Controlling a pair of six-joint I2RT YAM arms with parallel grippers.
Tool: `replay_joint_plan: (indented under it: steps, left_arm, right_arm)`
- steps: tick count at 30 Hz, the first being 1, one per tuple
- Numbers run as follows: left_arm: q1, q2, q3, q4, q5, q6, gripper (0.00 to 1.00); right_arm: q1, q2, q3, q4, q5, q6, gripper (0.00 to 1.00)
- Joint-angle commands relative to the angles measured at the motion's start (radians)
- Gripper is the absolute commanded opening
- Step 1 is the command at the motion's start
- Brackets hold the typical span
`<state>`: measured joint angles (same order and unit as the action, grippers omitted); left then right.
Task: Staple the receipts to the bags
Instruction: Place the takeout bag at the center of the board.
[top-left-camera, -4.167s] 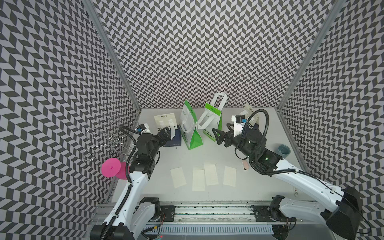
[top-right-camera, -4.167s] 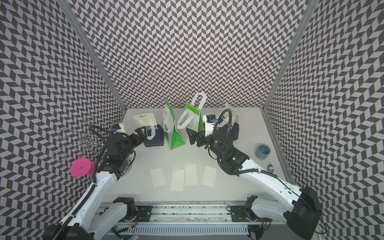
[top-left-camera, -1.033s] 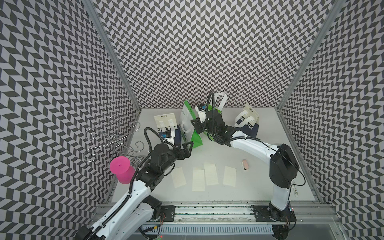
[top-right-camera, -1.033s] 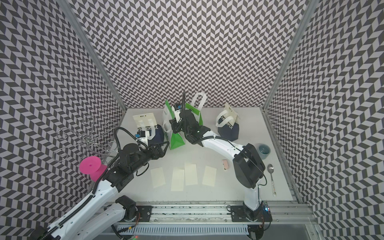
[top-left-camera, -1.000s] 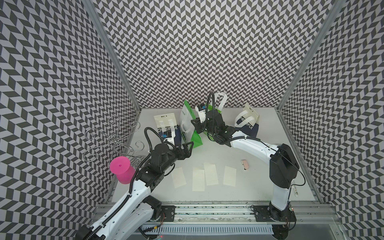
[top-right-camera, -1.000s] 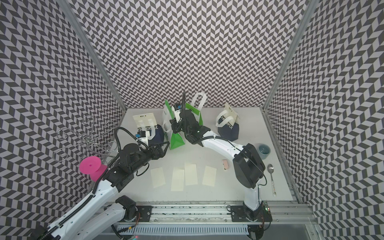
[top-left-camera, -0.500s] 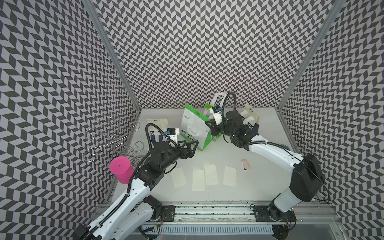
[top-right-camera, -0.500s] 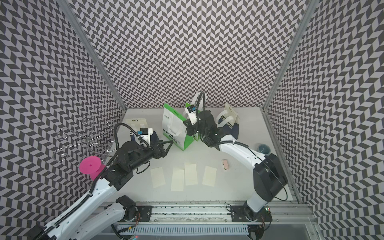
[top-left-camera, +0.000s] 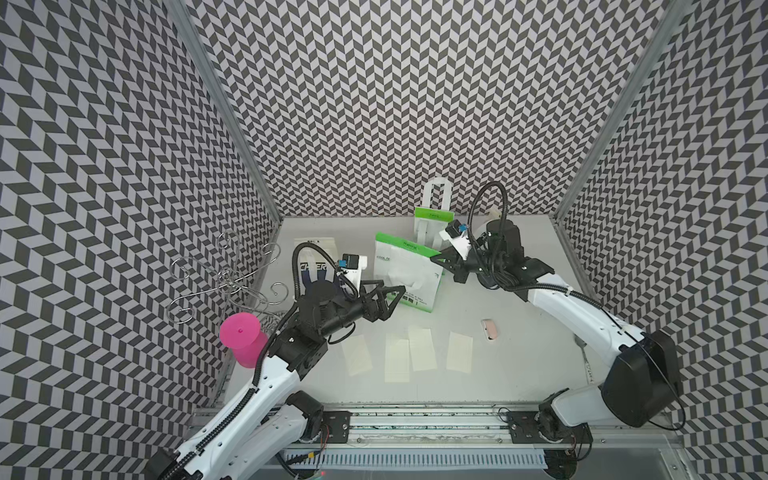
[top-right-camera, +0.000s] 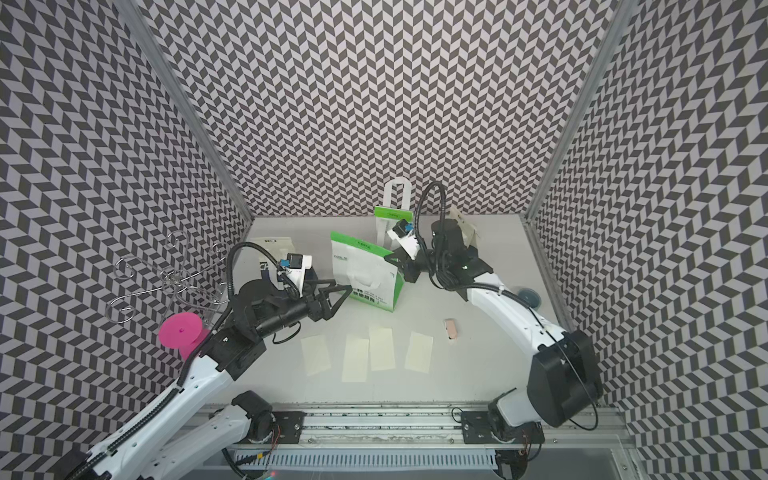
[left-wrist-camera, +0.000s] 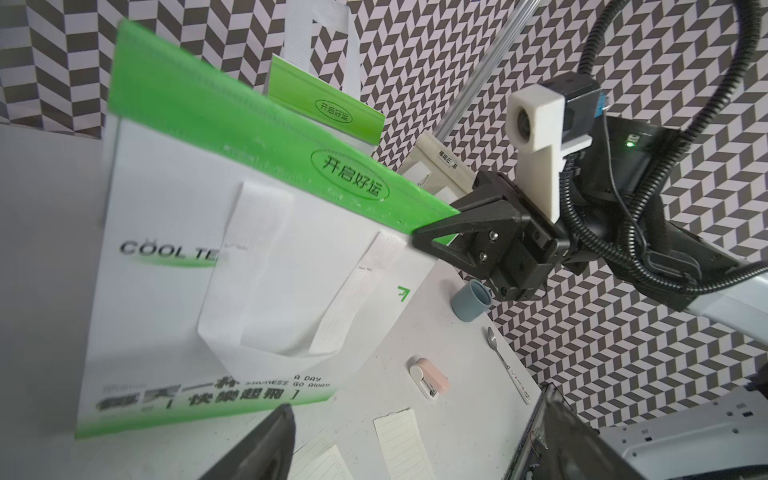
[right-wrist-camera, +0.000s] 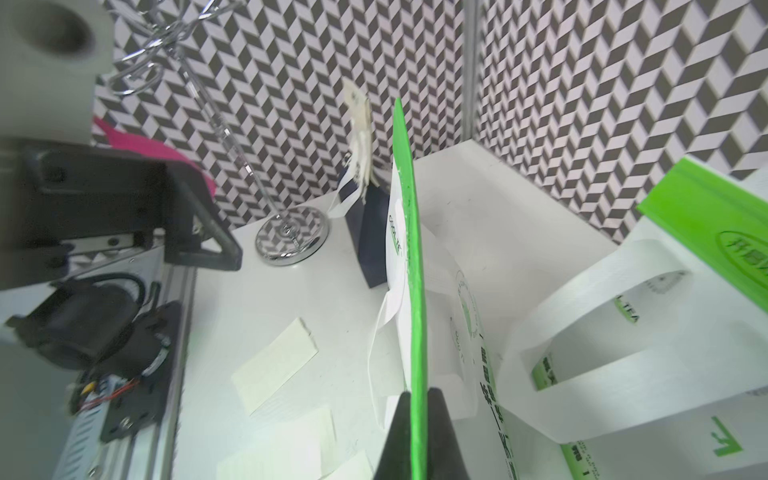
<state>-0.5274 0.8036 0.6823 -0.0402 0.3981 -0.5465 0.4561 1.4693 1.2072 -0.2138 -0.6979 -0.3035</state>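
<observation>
Two arms are seen: the left arm (top-left-camera: 266, 376) and the right arm (top-left-camera: 569, 307). Both are built from long white tubes, joined by fat black round joints. A ribbed black cable (top-left-camera: 296, 269) is looped above each wrist. A small white camera block (top-left-camera: 356, 266) with a blue plug is fixed on each wrist. The left gripper (top-left-camera: 395, 301) and the right gripper (left-wrist-camera: 420, 240) are made of black plastic, with pointed fingers (left-wrist-camera: 469, 218) shaped like triangles. Small silver screws (left-wrist-camera: 482, 254) are set in the right one, and a tiny green light (left-wrist-camera: 630, 144) is lit behind it.
</observation>
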Motion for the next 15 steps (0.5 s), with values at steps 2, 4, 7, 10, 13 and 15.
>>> replay_joint_plan:
  steps: [2,4,7,10,13,15]
  left_arm:
    - [-0.006,-0.026,0.019,0.02,0.038,0.014,0.94]
    - [-0.006,-0.033,0.019,0.015,0.044,0.02,0.94]
    - [-0.007,-0.036,0.025,0.002,0.045,0.029,0.94]
    - [-0.006,-0.033,0.028,-0.004,0.054,0.033,0.94]
    - [-0.006,-0.032,0.03,-0.013,0.058,0.04,0.94]
    - [-0.006,-0.035,0.029,-0.021,0.057,0.047,0.94]
  right_arm:
    - [-0.032,0.036,0.07,-0.094,-0.126,-0.161,0.0]
    - [-0.059,0.043,0.083,-0.098,-0.147,-0.166,0.0]
    - [-0.089,0.06,0.116,-0.143,-0.185,-0.204,0.0]
    - [-0.113,0.108,0.175,-0.219,-0.219,-0.247,0.0]
    - [-0.119,0.161,0.223,-0.282,-0.239,-0.291,0.0]
    - [-0.118,0.184,0.239,-0.29,-0.241,-0.296,0.0]
